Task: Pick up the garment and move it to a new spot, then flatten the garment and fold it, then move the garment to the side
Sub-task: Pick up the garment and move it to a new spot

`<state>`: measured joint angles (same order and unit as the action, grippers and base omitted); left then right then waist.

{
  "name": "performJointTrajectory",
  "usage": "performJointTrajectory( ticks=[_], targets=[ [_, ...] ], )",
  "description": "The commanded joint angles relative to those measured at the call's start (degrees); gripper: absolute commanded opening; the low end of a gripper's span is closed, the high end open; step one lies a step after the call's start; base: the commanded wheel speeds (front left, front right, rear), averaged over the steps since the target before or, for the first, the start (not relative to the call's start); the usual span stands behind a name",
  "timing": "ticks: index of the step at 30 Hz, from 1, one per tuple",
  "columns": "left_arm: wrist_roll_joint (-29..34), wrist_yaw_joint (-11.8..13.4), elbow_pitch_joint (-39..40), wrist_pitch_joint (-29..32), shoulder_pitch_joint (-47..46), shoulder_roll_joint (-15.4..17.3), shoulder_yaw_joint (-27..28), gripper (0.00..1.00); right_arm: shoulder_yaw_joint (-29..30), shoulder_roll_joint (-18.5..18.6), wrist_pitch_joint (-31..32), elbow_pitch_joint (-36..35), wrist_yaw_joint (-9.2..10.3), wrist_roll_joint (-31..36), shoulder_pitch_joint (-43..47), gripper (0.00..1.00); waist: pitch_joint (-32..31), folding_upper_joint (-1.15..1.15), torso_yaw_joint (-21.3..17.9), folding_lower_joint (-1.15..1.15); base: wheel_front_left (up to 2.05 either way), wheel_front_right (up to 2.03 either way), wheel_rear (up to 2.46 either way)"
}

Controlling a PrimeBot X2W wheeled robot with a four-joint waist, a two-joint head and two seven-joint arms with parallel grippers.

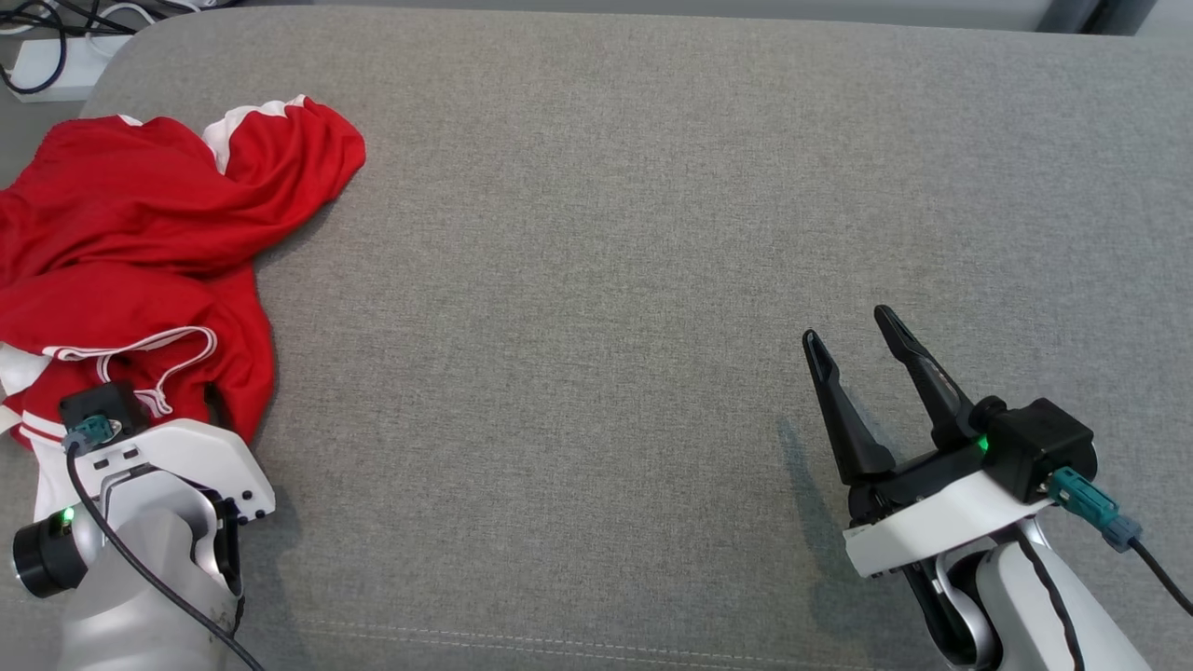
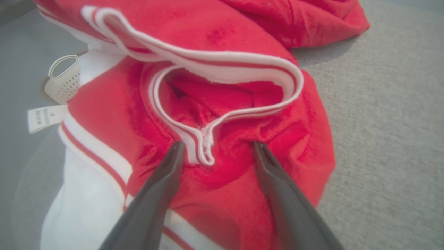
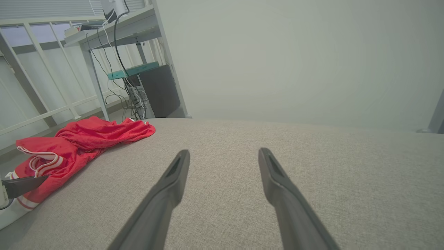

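The garment [image 1: 140, 233] is a red jersey with white stripes, lying crumpled at the left edge of the grey fabric surface [image 1: 652, 233]. My left arm's white wrist housing [image 1: 168, 466] sits at the garment's near end. In the left wrist view my left gripper [image 2: 218, 144] is open, its tips down on the red cloth [image 2: 242, 41] on either side of the white-trimmed V of the collar [image 2: 204, 146]. My right gripper [image 1: 848, 328] stands open over bare fabric at the lower right, far from the garment [image 3: 79, 139], with nothing between its fingers [image 3: 173, 180].
A white power strip with black cables [image 1: 47, 56] lies beyond the surface's far left corner. A desk with cables and a dark box [image 3: 159, 90] stands behind the garment. A white label [image 2: 45, 118] hangs at the garment's left side, and a separate perforated pale object lies beyond it.
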<state>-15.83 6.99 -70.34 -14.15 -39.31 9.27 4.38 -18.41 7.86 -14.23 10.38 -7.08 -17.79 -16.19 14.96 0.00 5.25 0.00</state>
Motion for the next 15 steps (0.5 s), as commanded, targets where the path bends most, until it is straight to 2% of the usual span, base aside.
performJointTrajectory(
  ticks=[1,2,3,9,15],
  targets=[
    [-0.38,-0.63,0.45,-0.35,-1.59,2.87,1.27,1.00,-1.04,0.24,-0.77,-1.35,-0.41,-0.46,-1.17,1.00,0.12,0.00,-0.09,0.00,0.00,0.00,0.00],
    [-0.51,-0.79,0.24,-0.40,-1.78,2.97,1.29,0.29,-1.03,0.25,-0.77,-1.34,-0.41,-0.48,-1.22,1.00,0.17,0.00,-0.14,0.00,0.00,0.00,0.00],
    [-0.57,-0.93,0.06,-0.45,-1.92,3.06,1.25,0.00,-1.04,0.26,-0.77,-1.31,-0.41,-0.50,-1.25,1.00,0.17,0.00,-0.18,0.00,0.00,0.00,0.00],
    [-0.82,-1.89,1.00,-0.77,-1.99,3.48,1.10,0.00,-1.12,-0.24,-0.77,-0.69,-0.41,-0.65,-1.28,1.00,-0.82,0.00,-0.46,0.00,0.00,0.00,0.00],
    [-0.02,-2.47,9.58,-0.83,0.47,3.81,1.34,0.00,-1.10,-0.95,-0.77,-0.28,-0.41,-0.95,-0.63,1.00,-2.78,0.00,-0.62,0.00,0.00,0.00,0.00]
  ],
)
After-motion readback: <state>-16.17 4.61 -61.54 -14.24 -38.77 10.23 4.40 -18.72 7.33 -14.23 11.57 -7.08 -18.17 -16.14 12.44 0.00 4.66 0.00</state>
